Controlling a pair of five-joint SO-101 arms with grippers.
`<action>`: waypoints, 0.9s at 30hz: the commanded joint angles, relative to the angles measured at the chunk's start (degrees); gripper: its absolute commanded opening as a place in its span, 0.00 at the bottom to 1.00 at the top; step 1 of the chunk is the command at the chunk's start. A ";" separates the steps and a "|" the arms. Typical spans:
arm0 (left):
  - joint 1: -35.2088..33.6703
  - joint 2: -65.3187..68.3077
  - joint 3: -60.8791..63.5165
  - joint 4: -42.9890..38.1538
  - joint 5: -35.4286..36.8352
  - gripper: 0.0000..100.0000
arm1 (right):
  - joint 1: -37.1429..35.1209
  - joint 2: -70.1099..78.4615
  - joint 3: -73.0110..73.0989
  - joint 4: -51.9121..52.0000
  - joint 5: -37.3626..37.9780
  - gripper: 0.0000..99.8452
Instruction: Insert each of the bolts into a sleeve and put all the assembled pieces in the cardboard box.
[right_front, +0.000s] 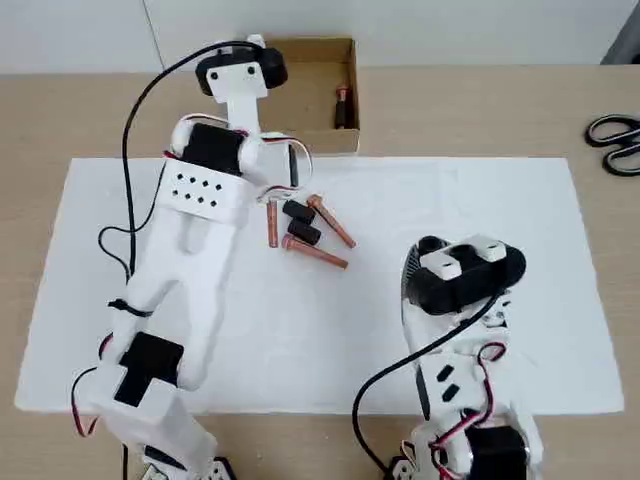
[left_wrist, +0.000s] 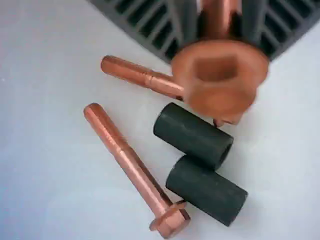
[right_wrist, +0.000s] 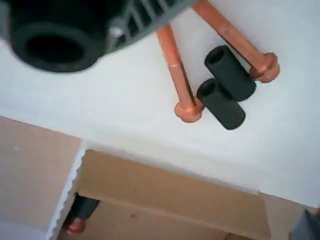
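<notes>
Left gripper (left_wrist: 215, 20): clamped on a bolt (left_wrist: 220, 75), shank between the ribbed jaws, hex head toward the wrist camera. In the high view this bolt runs up-down, left of frame centre, at the tip of the arm.

Right gripper (right_wrist: 100, 25): clamped on a sleeve (right_wrist: 52, 47), open bore toward the wrist camera. Right arm (right_front: 465, 270) sits lower right in the high view, well apart from the loose parts.

Loose parts lie just right of the held bolt, slightly above frame centre. There are two sleeves, one (right_front: 298, 211) above the other (right_front: 303, 233), close together; contact cannot be told. Of two bolts, one (right_front: 332, 222) slants down-right beside the sleeves; the other (right_front: 316, 251) lies just below them, head to the left. All rest on the white sheet (right_front: 300, 340).

Box (right_front: 320, 142): top centre of the frame, on the table (right_front: 480, 110) at the sheet's upper edge. One assembled piece (right_front: 342, 108) lies inside, near its right wall.

Scissors (right_front: 615, 140): at the right edge, on the table.
</notes>
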 joint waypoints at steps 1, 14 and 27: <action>2.02 -3.34 -2.59 -1.41 -0.35 0.01 | 0.13 -0.84 4.75 -7.43 -0.70 0.00; 3.69 -3.69 -2.24 -12.04 -0.09 0.01 | -5.23 -0.92 18.73 -17.45 -13.54 0.00; 14.07 -3.87 -2.33 -17.23 0.00 0.01 | -12.26 -0.92 19.08 -17.63 -13.45 0.00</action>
